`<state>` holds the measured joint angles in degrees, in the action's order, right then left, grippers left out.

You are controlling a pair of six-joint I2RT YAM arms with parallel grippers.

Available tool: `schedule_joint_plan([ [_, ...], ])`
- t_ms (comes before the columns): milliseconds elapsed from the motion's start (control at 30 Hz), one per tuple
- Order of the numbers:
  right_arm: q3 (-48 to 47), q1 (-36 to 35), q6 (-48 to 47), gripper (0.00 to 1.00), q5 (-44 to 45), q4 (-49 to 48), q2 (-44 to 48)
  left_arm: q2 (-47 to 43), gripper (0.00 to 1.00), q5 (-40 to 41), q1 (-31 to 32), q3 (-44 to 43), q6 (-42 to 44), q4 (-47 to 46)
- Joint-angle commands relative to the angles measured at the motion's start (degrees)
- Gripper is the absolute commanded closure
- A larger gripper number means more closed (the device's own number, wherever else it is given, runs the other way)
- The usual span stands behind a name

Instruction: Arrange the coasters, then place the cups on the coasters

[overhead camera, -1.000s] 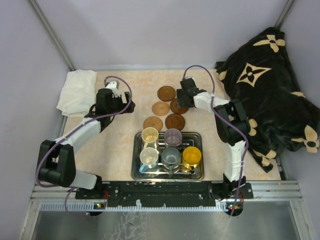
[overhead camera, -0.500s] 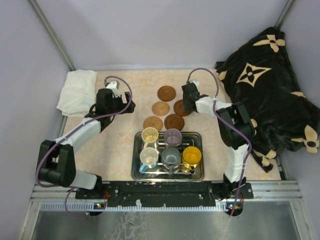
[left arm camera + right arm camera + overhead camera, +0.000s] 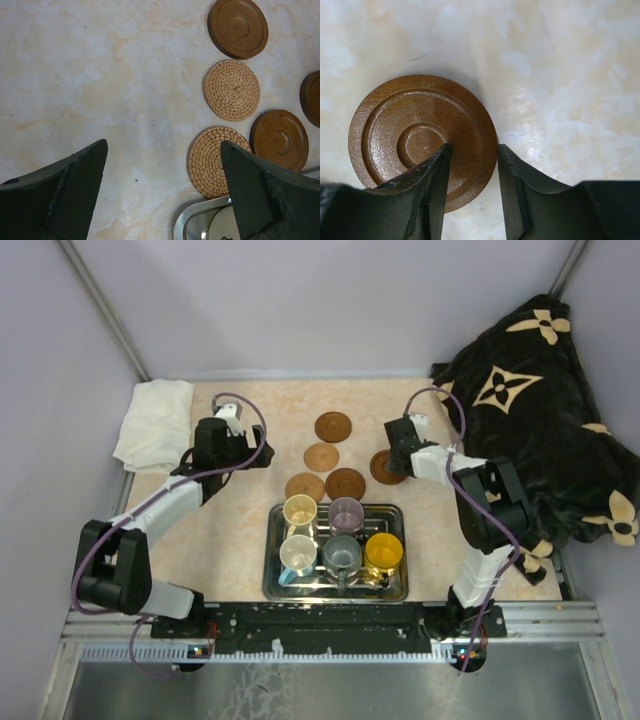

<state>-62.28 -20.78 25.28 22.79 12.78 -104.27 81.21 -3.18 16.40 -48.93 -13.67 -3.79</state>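
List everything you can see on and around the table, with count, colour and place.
Wooden coasters: three, dark brown, mid-table.
Woven coasters: two, tan, among the wooden ones.
Cups: five, cream, purple, white, grey, yellow, in the tray.
Tray: one, metal, near edge.
Cloth: one, white, far left.
Blanket: one, black with cream flowers, right.
Left gripper: one, black, open, left of the coasters.
Right gripper: one, black, partly open around a wooden coaster's rim.

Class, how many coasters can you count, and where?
5. A dark coaster farthest back; a woven one just nearer; a woven and a dark one by the tray's far edge; a dark one apart to the right, its rim between the right gripper's jaws. None seems hidden.
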Motion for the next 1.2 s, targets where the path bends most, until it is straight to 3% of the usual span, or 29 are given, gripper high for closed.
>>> schedule_joint_plan([
  [0, 2.29, 4.03, -0.21, 0.59, 2.18, 3.31, 1.57, -1.62, 0.0, -0.64, 0.47, -0.19, 0.05, 0.44],
  [700, -5.52, 6.55, -4.29, 0.53, 2.12, 2.71, -2.01, -2.27, 0.0, -0.32, 0.71, 0.77, 0.13, 0.61],
  [1167, -5.66, 2.96, -10.04, 0.45, -2.52, 3.29, 11.11, -2.98, 0.0, 0.32, 0.74, 2.19, 0.14, -0.01],
])
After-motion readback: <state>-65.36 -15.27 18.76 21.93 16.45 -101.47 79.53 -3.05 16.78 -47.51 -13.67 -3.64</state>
